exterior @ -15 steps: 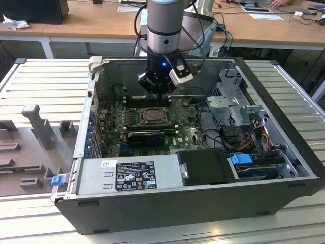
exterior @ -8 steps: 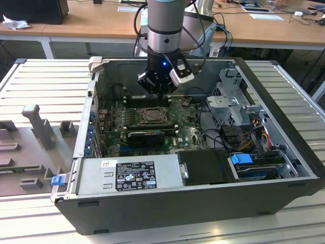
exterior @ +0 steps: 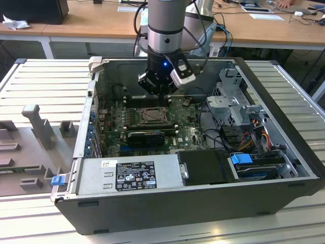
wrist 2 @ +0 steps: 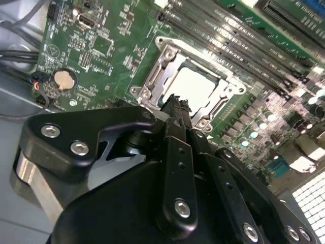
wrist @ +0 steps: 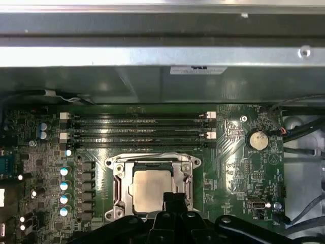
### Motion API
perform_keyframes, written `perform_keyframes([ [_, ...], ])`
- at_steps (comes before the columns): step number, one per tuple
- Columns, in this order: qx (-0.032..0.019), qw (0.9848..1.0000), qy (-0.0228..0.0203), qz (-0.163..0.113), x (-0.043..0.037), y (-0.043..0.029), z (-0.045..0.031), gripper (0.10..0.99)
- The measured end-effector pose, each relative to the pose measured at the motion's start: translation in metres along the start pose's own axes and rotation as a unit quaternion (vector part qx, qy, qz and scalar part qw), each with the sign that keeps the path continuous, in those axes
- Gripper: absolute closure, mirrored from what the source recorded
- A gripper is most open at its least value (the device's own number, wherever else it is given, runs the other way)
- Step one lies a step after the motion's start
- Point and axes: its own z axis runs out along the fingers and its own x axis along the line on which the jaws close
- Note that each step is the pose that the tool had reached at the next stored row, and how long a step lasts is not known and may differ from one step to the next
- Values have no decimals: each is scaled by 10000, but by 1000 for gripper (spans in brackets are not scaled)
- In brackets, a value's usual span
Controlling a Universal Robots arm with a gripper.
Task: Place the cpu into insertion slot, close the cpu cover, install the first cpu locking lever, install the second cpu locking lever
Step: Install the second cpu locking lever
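Hovering black tool, fingers together, empty, over pale silver-beige square cpu seated inside silver metal cpu cover. Lever work needs straight, gentle pressure.

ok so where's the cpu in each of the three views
Exterior view: the cpu sits in the socket on the green board, just below the gripper.
Second wrist view: pale square inside the cpu cover, just beyond the fingertips.
First wrist view: pale square low in the middle, its near edge behind the fingertips.
Shared landmark: the round coin battery in both wrist views.
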Motion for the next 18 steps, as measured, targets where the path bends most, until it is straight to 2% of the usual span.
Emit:
perform_keyframes([
  [2,-1,10000,-1,0,0,-63,-1,980],
  [5,0,10000,2,0,-1,-273,6,980],
  [9,-5,10000,8,0,-2,-366,12,980],
  [13,-32,10000,78,5,-1,-425,33,980],
  [18,-56,10000,79,5,1,-497,39,980],
])
